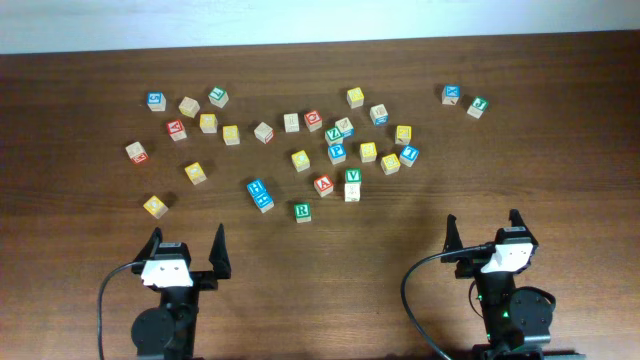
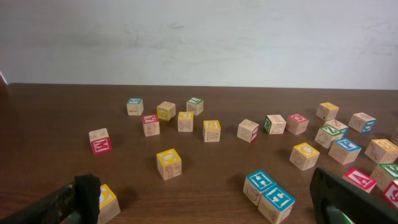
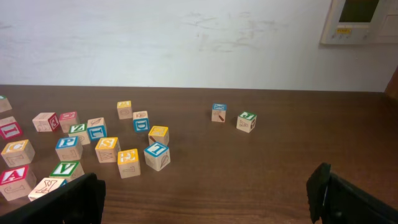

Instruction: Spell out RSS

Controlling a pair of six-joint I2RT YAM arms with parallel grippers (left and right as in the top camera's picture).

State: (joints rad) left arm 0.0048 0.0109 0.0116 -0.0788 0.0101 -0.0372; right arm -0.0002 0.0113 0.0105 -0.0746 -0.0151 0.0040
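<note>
My left pincer [image 1: 186,243] and right pincer [image 1: 483,226] both hang over the near edge of the counter [image 1: 80,210], each with its fingers spread wide and nothing between them. The green R block [image 1: 302,211] is the block nearest to me, lying between my two arms and a little farther out, apart from its neighbours. Just beyond it to the right lie a red A block [image 1: 323,185] and a green V block [image 1: 352,176]; to its left, a pair of blue blocks [image 1: 260,194] lie touching. In my right wrist view a yellow block [image 3: 107,149] shows what reads as an S, just right of a blue P block [image 3: 67,147]. Most other letters are too small to read.
</note>
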